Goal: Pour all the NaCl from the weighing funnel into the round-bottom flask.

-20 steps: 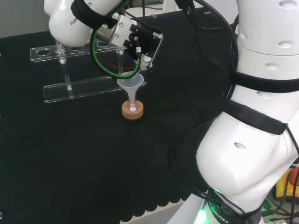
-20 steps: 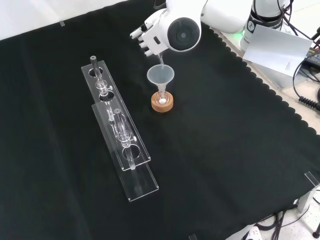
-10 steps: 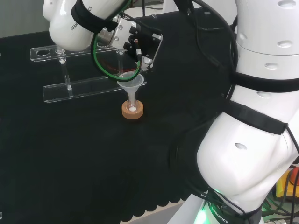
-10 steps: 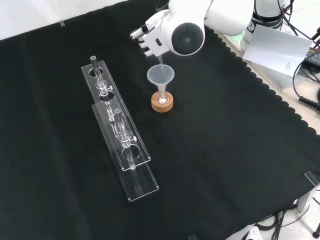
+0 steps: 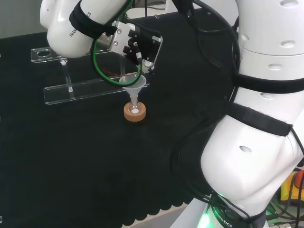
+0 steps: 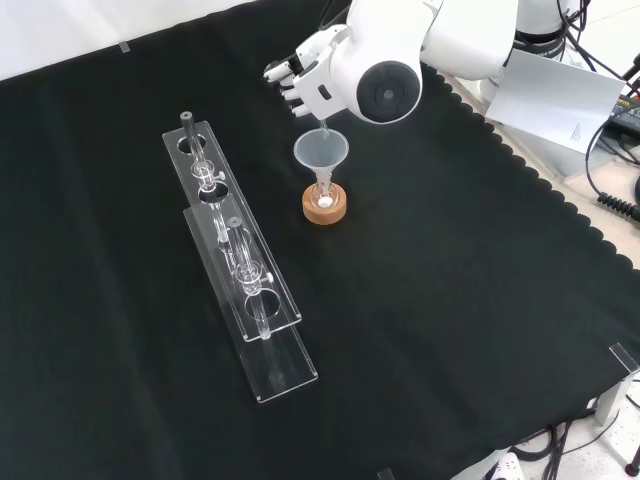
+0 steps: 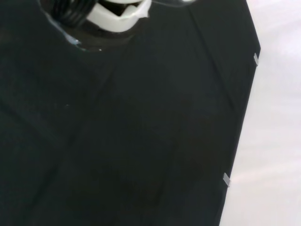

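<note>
A small round-bottom flask (image 5: 135,109) (image 6: 325,200) sits on a cork ring stand (image 5: 134,114) (image 6: 326,211) with a little white powder in its bulb. A clear cone funnel (image 5: 133,85) (image 6: 320,152) stands in the flask's neck. My hand (image 5: 138,42) (image 6: 303,82) hovers just above it, fingers curled around a thin clear weighing funnel (image 6: 322,124). That piece is tilted steeply, and its narrow tip points down into the cone funnel's mouth. In the wrist view a blurred white part of the hand (image 7: 118,13) shows over black cloth.
A long clear acrylic rack (image 5: 90,88) (image 6: 236,262) with several holes and small glass pieces stands left of the flask in the front view. A white sheet of paper (image 6: 562,96) lies past the cloth's scalloped edge at the upper right.
The arm's round-capped link has swung right in the front view, and the hand has turned a little over the funnel. The flask and the rack have not moved.
</note>
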{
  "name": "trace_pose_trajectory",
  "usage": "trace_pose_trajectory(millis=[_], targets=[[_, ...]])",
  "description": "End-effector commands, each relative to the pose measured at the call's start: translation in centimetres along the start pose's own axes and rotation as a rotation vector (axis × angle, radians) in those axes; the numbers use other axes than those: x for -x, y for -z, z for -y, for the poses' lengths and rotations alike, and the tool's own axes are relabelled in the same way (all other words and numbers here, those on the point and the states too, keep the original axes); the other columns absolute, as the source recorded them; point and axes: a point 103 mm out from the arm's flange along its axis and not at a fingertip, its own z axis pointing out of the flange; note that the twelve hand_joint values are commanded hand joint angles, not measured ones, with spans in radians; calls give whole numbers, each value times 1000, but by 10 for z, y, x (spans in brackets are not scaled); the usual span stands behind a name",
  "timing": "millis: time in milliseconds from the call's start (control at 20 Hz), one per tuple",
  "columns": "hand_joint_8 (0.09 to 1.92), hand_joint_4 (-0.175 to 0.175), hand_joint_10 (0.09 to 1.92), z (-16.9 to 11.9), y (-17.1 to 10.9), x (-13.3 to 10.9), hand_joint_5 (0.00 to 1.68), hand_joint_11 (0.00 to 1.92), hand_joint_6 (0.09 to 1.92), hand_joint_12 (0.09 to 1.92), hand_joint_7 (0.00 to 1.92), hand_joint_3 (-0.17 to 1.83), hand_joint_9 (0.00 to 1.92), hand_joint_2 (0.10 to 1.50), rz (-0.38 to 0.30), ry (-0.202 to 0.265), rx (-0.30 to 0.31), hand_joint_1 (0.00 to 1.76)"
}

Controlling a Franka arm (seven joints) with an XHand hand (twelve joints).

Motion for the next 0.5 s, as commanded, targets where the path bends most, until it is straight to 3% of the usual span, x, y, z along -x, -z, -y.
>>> trace_pose_trajectory(millis=[50,500], targets=[[642,161,409,-1,1,1,1064,624,993,1183,914,572,1006,799,19,-8,-2,1065],[642,163,409,-1,5,-2,1064,624,994,1182,915,573,1007,798,62,-18,11,1064]])
